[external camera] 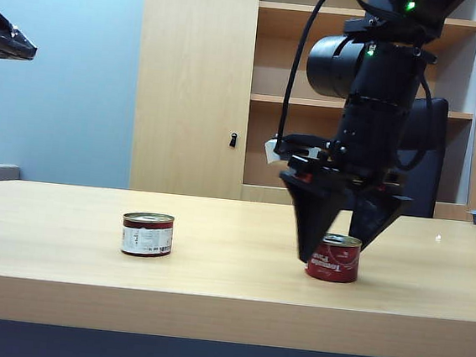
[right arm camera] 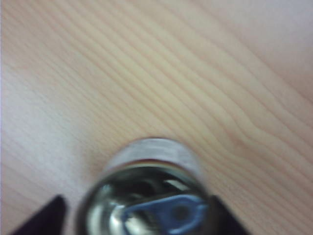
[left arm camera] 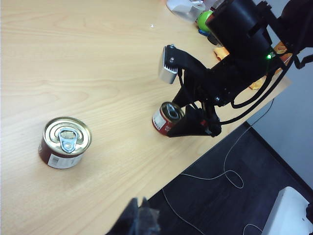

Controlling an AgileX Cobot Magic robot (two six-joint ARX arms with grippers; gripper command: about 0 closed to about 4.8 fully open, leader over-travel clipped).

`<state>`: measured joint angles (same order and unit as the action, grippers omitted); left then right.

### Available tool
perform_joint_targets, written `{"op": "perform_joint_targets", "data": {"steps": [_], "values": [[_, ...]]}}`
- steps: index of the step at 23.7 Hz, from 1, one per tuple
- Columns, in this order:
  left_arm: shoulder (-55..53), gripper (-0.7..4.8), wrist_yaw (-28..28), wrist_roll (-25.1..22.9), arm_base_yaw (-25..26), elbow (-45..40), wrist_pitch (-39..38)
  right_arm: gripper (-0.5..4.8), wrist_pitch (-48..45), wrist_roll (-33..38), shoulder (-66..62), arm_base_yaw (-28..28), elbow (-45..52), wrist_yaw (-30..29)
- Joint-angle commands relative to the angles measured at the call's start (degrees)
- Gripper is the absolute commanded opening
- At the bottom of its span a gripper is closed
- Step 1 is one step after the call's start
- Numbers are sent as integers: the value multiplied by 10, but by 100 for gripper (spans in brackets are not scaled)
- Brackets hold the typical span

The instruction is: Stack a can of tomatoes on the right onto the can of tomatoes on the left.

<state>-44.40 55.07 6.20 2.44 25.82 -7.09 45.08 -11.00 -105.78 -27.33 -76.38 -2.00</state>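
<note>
Red-labelled, the right can stands upright on the worktop, axis vertical, pull-tab up, well apart from the left can. The right claw straddles it, jaws spread and not gripping.

From the left wrist, the left claw hangs above the edge; it is shut and empty.

The right wrist shows the lid between the fingers: an off-centre close could tip it.
</note>
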Motion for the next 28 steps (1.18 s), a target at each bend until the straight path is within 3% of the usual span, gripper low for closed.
{"op": "perform_joint_targets", "data": {"steps": [1,5,13,16,21,28], "values": [[2,-4,5,-2,0,4,3,330,0,0,4,-1,-3,-5],[2,-4,4,-2,0,4,4,274,9,0,4,-2,-12,-5],[2,-4,-5,-2,0,4,31,274,-11,1,-1,-38,-129,-10],[2,-4,-58,-2,0,11,41,274,-38,0,-43,-76,-184,-17],[2,-4,-90,-12,10,17,40,274,-39,0,-103,-119,-240,-18],[2,-4,-90,-35,49,17,33,274,-90,0,-117,-146,-250,-22]]}}
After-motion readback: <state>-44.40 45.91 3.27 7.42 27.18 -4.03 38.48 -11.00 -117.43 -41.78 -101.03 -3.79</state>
